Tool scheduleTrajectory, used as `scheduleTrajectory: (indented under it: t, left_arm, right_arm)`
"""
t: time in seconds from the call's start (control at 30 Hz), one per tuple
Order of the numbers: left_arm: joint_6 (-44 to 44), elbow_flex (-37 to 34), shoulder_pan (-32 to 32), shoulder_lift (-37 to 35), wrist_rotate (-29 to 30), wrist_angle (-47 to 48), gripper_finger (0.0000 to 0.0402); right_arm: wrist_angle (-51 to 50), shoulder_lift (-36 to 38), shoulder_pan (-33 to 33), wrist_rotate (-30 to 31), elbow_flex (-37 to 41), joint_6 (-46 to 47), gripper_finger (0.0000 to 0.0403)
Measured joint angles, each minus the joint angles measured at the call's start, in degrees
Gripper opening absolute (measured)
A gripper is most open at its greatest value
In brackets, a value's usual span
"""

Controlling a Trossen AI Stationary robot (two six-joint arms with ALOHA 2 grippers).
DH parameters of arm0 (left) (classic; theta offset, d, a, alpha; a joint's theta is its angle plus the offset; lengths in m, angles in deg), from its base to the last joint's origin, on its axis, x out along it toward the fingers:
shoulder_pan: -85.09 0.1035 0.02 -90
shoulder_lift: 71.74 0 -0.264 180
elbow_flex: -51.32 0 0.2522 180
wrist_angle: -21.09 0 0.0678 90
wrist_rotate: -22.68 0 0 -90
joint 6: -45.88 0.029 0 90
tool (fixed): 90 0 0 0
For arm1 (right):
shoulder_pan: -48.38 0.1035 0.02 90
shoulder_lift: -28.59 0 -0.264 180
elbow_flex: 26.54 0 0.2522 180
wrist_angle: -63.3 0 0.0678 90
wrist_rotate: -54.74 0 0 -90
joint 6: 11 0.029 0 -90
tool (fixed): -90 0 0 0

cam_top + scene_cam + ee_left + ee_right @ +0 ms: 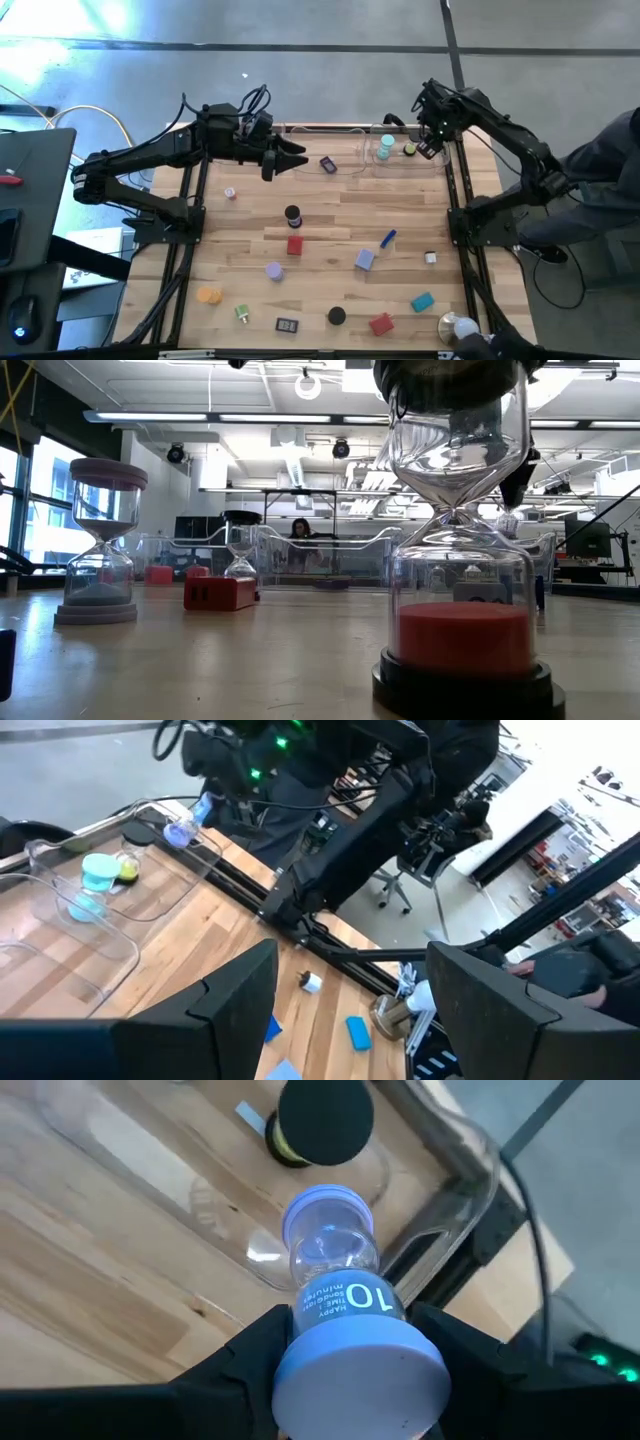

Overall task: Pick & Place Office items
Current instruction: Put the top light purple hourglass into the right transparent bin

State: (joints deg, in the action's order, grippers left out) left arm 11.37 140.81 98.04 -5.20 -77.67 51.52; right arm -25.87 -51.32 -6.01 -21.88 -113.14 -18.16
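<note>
Lavender-blue and marked "10", the little sand timer [345, 1305] is sitting clamped in the right gripper [350, 1370], hanging right over the clear tray [372, 160] at the table's far edge, where a teal sand timer [385, 148] and a yellow-green piece [409, 149] are already lying. Left gripper [290, 160] is hovering high up by the other clear tray with its fingers apart and holding nothing. Most of the job looks undone to me, since red [294, 245], lilac [274, 270], black [337, 316] and teal [421, 301] bits are sitting scattered well away from the tray.

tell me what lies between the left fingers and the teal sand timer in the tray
In the high view, one small purple item lies in the other clear tray, between the left gripper and the teal sand timer.
</note>
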Motion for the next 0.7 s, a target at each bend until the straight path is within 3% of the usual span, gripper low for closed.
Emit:
scheduleTrajectory:
  t: [0.4, 0.7]
  left_arm:
    - [0.2, 0.0, 0.0, 0.0, -0.1, 0.0, 0.0249]
    - [0.2, 0.0, 0.5, 0.0, 0.0, 0.0, 0.0249]
  right_arm:
    - [1.7, -4.5, -3.7, -5.6, 0.0, 1.5, 0.018]
    - [2.3, -4.8, -4.0, -5.4, -0.1, 3.5, 0.018]
